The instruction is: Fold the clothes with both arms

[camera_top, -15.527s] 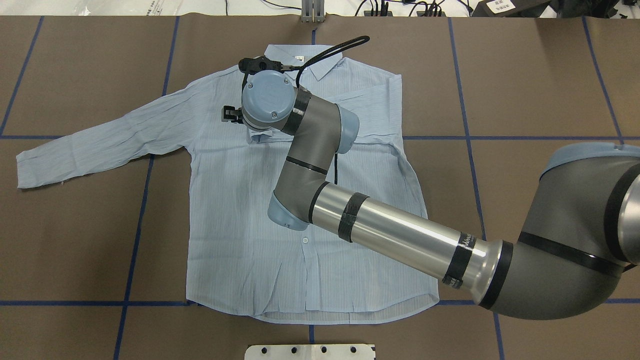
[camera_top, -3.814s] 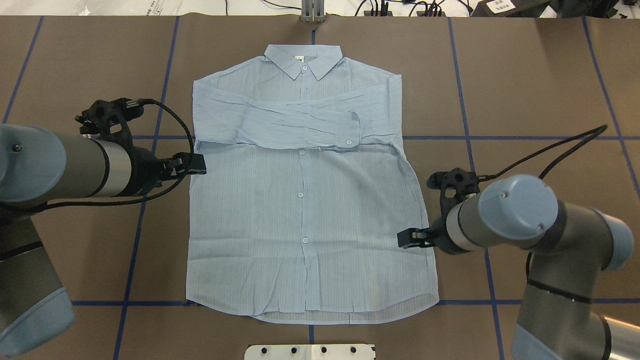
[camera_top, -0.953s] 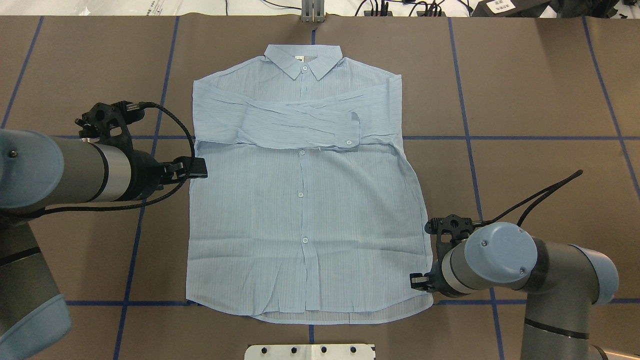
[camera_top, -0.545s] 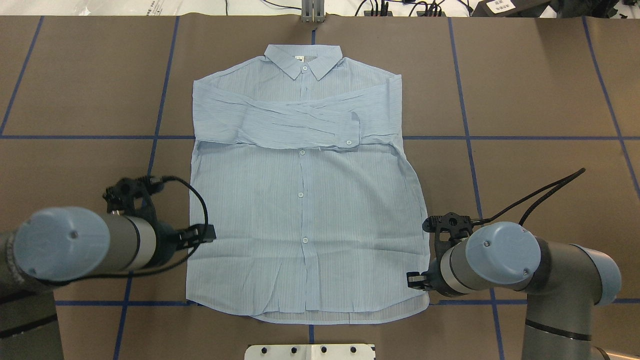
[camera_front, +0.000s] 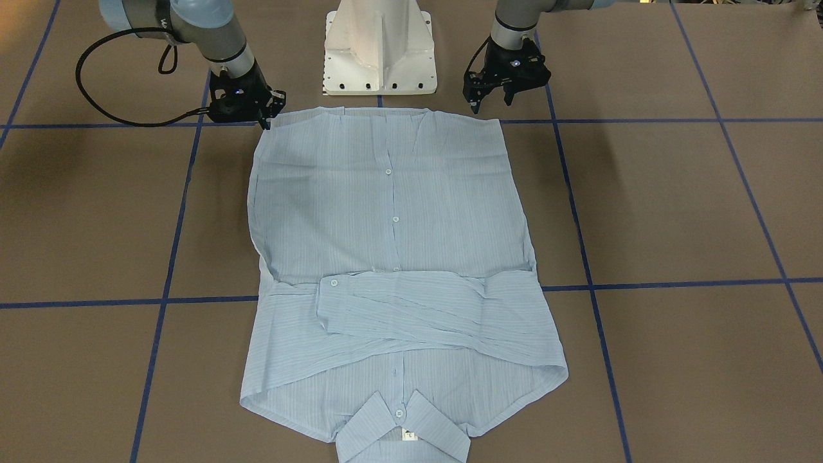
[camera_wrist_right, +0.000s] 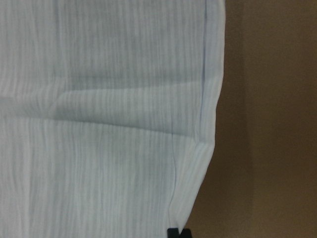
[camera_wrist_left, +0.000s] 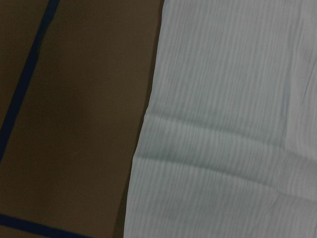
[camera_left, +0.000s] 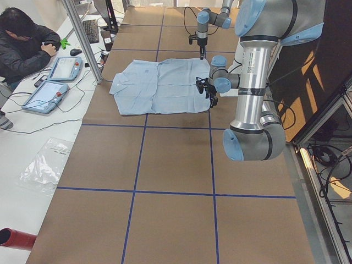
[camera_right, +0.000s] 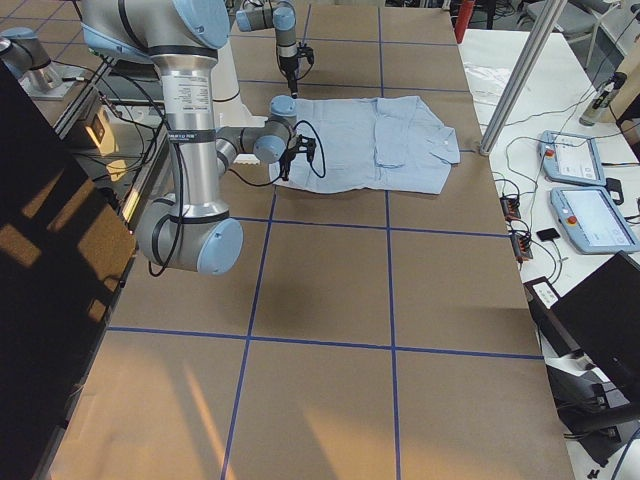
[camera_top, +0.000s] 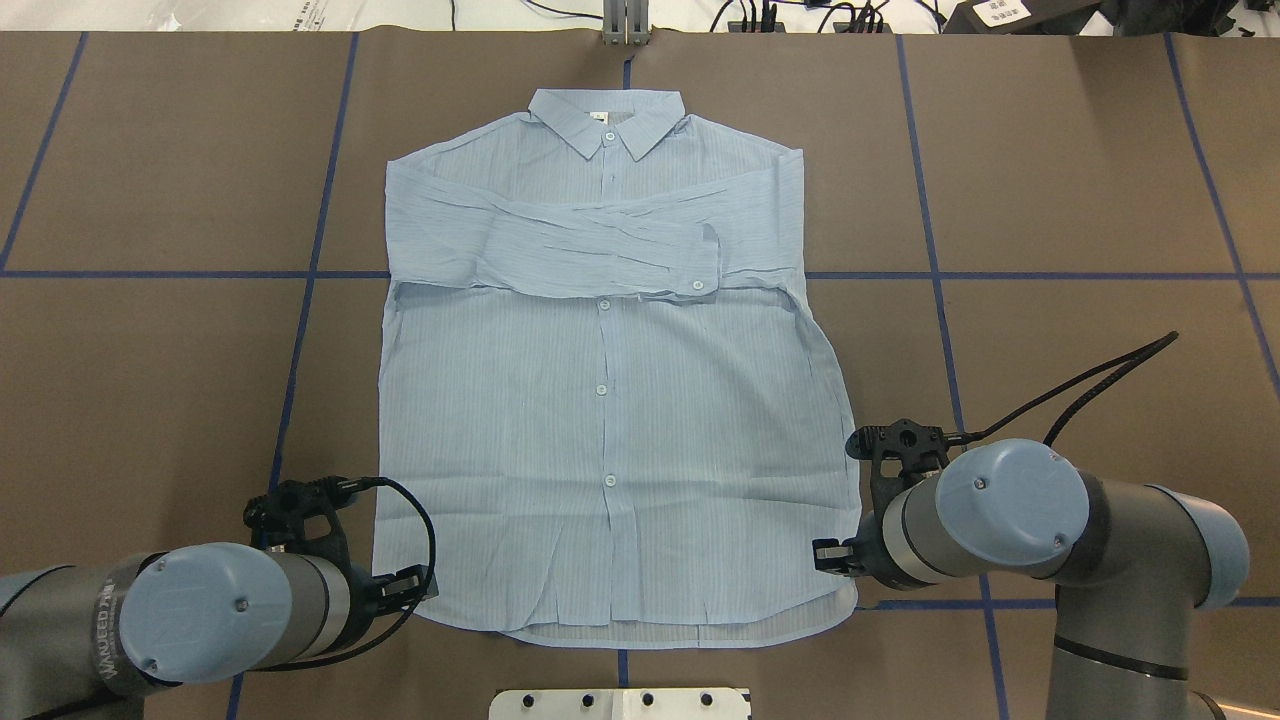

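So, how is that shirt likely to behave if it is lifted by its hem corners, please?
Probably floppy: the shirt lies flat with soft creases, so it should sag between the lifted corners. It looks thin and light, so a push would likely bunch it rather than slide it. The sleeves folded across its chest lie loose and may slip off.

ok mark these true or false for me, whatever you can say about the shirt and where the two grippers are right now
1. Both sleeves are folded across the chest of the shirt. True.
2. The collar lies nearest the robot's base. False: the hem is nearest the base; the collar is at the far end.
3. The left gripper is by the hem corner on its own side, jaws spread. True.
4. The shirt is folded in half, hem to collar. False: its body lies flat at full length.
5. The right gripper is at a shoulder. False: it is at the other hem corner.
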`<state>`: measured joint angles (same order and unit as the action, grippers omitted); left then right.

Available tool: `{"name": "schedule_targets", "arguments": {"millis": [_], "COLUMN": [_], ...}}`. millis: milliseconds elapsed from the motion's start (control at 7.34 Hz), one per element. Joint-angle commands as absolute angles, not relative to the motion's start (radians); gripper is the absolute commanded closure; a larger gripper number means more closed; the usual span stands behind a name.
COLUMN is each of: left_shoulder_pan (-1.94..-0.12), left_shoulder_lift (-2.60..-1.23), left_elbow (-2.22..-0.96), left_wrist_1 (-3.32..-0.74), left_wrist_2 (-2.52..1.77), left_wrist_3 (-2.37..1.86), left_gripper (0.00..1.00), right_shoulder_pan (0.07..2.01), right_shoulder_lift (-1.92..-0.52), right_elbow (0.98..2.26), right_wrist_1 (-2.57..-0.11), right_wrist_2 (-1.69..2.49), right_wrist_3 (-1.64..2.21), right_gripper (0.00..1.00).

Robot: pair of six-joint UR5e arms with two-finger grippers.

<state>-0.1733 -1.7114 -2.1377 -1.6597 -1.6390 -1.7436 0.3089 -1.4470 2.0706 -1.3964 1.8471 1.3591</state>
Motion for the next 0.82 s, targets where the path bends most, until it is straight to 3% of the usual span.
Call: {"name": "schedule_targets", "arguments": {"millis": [0, 681], "left_shoulder_pan": [-0.167, -0.178], "left_shoulder_lift": [-1.715, -1.718], "left_elbow": [-2.099, -2.066], "left_wrist_1": [-1.652, -1.657], "left_wrist_2": [-1.638, -1.635], "left_wrist_3": [-1.741, -1.732], "left_gripper": [0.21, 0.29], "right_shoulder_pan": [0.311, 0.311], "right_shoulder_lift": [-1.447, -1.448], "right_elbow": [2.080, 2.079], "right_wrist_1": [-1.397, -1.397], "right_wrist_2": [1.847, 1.847], "right_wrist_3": [1.359, 1.359], "right_gripper": [1.00, 1.00]}}
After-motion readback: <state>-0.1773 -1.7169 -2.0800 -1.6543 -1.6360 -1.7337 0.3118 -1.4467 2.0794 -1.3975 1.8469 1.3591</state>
